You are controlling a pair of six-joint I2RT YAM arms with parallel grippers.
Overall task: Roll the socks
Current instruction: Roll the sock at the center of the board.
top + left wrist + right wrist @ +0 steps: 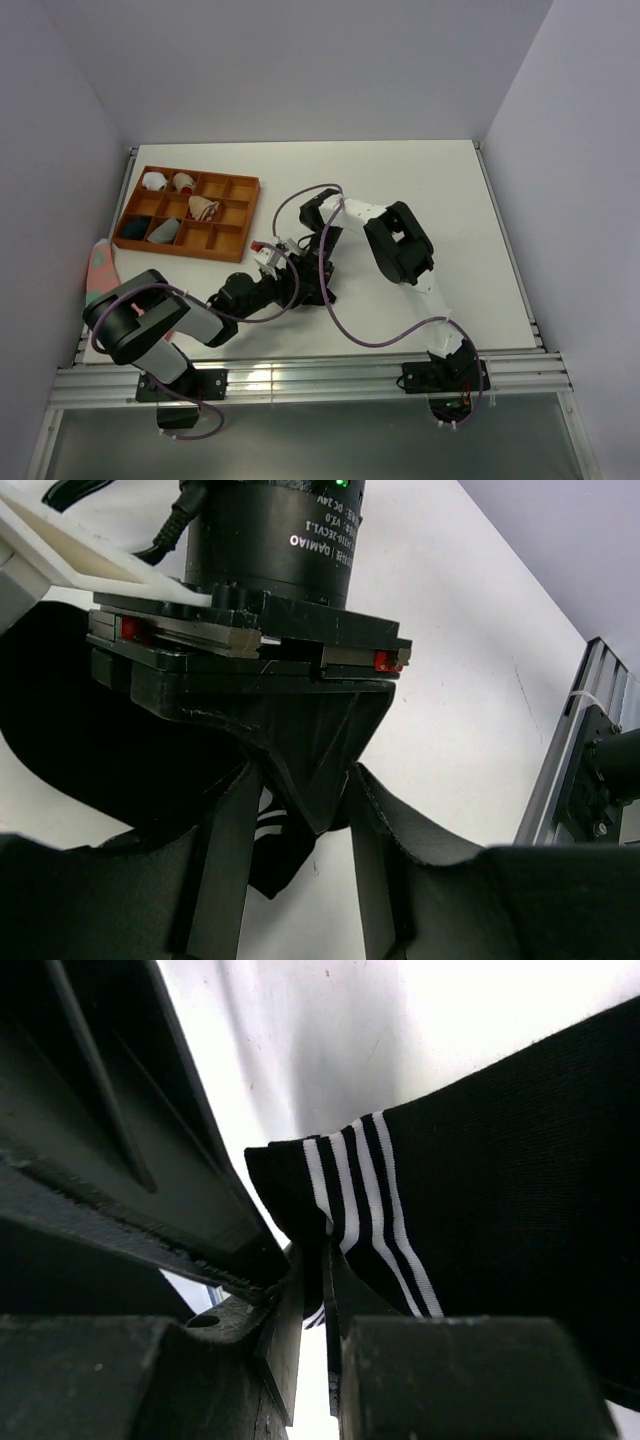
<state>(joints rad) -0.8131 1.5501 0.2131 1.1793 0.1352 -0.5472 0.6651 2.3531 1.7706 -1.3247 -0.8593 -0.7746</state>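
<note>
While my right gripper is pinched shut on the striped cuff of the black sock, the rest of that sock spreads out to the right of the wrist view, over the white table. From above, both my wrists meet at the middle of the frame, close to the tray at upper left.

My left gripper has its jaws apart, straddling the tip of the other gripper, with dark cloth bulging at the left of its view.

I judge the step to be starting the roll at the cuff. To do it well I should keep the pinch firm and close to the cuff edge, turn the fabric over itself in tight, even wraps, and use the left jaws to pin the free length flat so it cannot slide or bunch. I cannot pick out the second sock with any certainty.
</note>
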